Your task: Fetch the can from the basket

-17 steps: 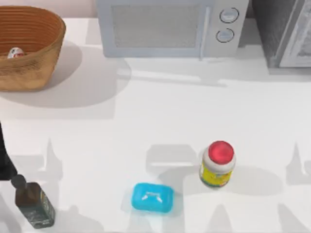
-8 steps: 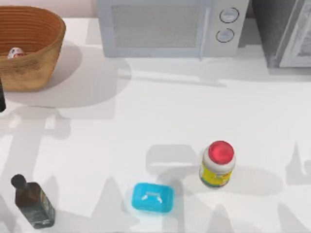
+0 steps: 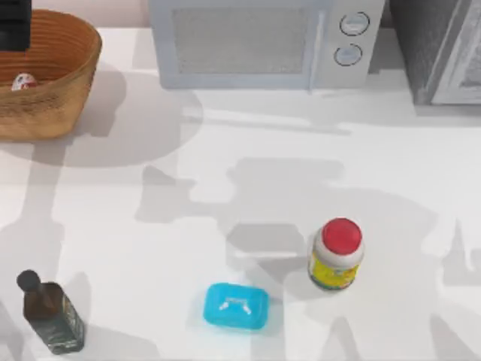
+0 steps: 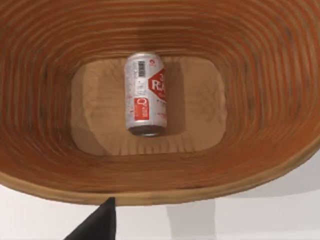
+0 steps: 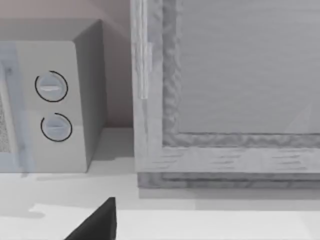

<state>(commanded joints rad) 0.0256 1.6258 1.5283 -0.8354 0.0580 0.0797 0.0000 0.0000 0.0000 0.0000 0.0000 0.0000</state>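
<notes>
Left end effector above sideways can

Little of my own body shows here. From above, my left arm appears as a flat, matte black block with straight edges and square corners, free of markings, screws or cables on the visible part. In the left wrist view, one fingertip of my left gripper is a plain black wedge tapering to a sharp point, smooth and unmarked. In the right wrist view, my right gripper shows the same way: a black, pointed, wedge-shaped fingertip with a dull, even finish and no visible lettering.
</notes>
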